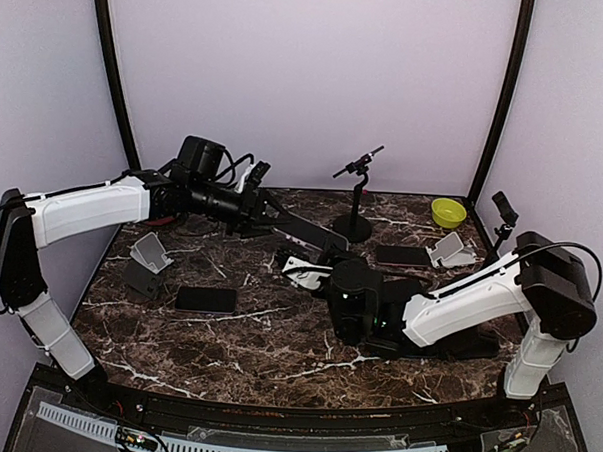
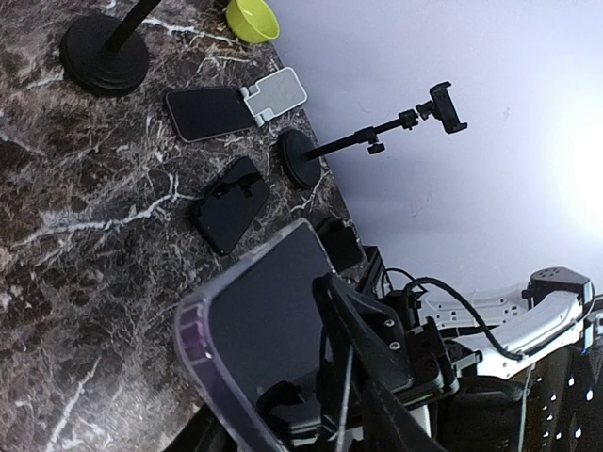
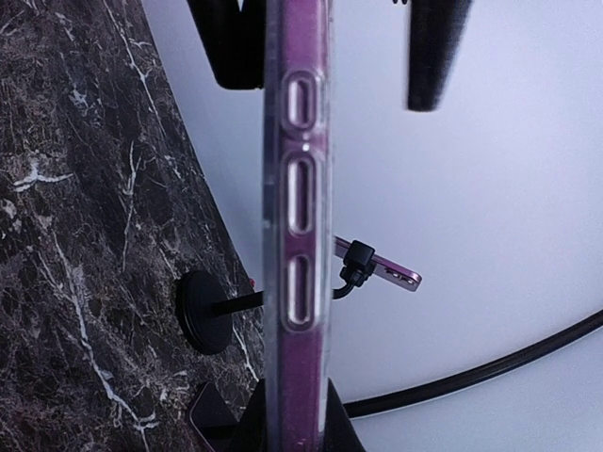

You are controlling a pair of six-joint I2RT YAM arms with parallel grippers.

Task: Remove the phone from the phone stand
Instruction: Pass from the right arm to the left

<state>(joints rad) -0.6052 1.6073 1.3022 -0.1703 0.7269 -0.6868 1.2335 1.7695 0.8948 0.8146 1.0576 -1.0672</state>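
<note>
Since the phone (image 3: 297, 226) is thin, stiff & slick in its case, pinch its long edges; R jaws pinch it, L jaws still closing.

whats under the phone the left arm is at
Under the phone the left wrist view shows the right gripper that holds its lower edge, then marble table. The phone hides part of the table.
</note>
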